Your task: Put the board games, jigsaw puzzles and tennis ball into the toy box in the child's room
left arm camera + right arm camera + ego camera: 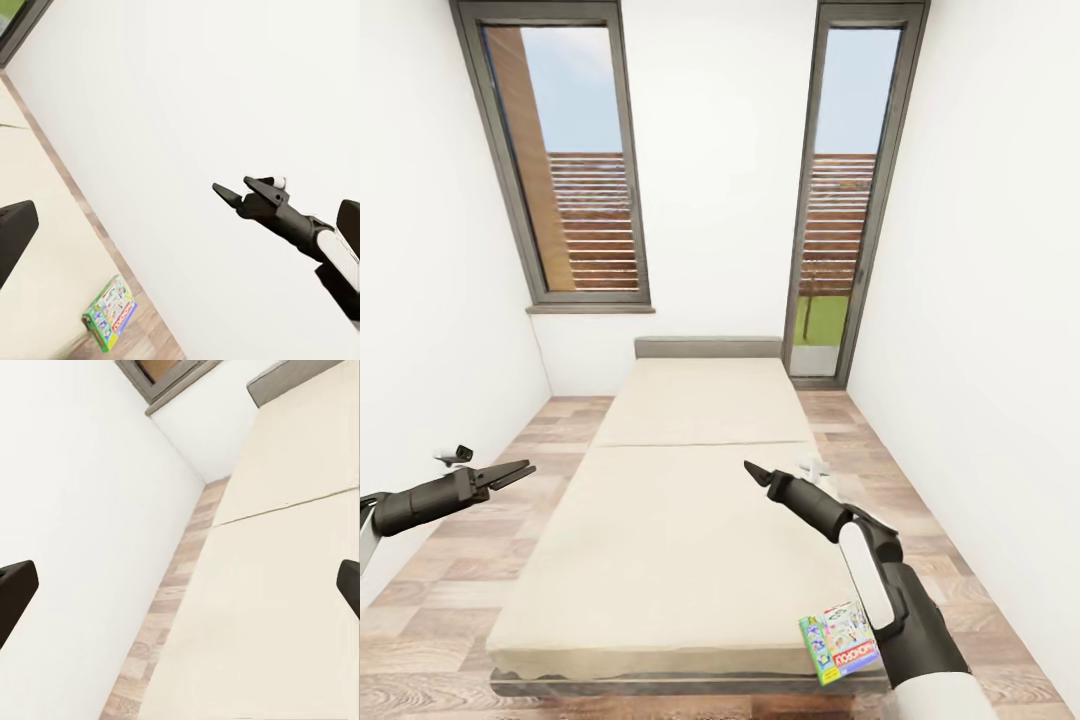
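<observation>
A green-and-white Monopoly board game [840,640] rests at the bed's near right corner, and it also shows in the left wrist view [111,311]. The bed [690,480] has a plain beige mattress and a low grey headboard. My right gripper [755,472] hovers open over the bed's right half, well beyond the game box, and nothing is between its fingers. My left gripper [520,470] hangs open and empty over the floor left of the bed. The table, toy box, jigsaw puzzles and tennis ball are out of view.
White walls close in on both sides, with strips of wood-plank floor [560,430] along the bed. Two tall dark-framed windows [565,160] stand in the far wall. My right forearm [880,590] reaches over the bed's near right corner beside the game box.
</observation>
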`<state>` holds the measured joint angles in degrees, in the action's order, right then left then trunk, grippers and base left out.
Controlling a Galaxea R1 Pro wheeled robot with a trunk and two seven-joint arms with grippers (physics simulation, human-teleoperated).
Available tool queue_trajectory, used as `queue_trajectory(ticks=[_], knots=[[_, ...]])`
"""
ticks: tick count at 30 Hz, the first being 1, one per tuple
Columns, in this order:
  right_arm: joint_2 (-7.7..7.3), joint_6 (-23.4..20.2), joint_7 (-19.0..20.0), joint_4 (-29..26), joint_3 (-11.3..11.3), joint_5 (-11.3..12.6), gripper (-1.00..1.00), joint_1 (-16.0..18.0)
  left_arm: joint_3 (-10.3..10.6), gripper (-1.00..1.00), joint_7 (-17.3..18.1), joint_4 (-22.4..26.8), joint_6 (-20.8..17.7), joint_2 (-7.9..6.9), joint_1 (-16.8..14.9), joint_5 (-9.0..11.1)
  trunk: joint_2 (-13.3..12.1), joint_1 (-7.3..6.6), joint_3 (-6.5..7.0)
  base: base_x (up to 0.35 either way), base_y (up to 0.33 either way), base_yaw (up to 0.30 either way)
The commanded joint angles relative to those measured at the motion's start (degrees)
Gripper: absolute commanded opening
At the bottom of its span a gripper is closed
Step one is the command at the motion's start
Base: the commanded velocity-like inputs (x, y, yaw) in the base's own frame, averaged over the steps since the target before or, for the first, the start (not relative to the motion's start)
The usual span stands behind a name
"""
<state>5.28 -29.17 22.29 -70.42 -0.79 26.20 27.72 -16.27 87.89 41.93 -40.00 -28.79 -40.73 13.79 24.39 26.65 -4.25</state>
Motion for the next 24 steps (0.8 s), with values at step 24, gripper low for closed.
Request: queue_trajectory(ticks=[24], knots=[[-3.18,-1.0,5.8,0.2,-14.6,4.9,1.00,-8.7,0.0,1.00,2.1,0.0,-0.5,-0.11,0.0,-0.2,0.1,0.01,-0.13,-0.126,-0.055,0.000]])
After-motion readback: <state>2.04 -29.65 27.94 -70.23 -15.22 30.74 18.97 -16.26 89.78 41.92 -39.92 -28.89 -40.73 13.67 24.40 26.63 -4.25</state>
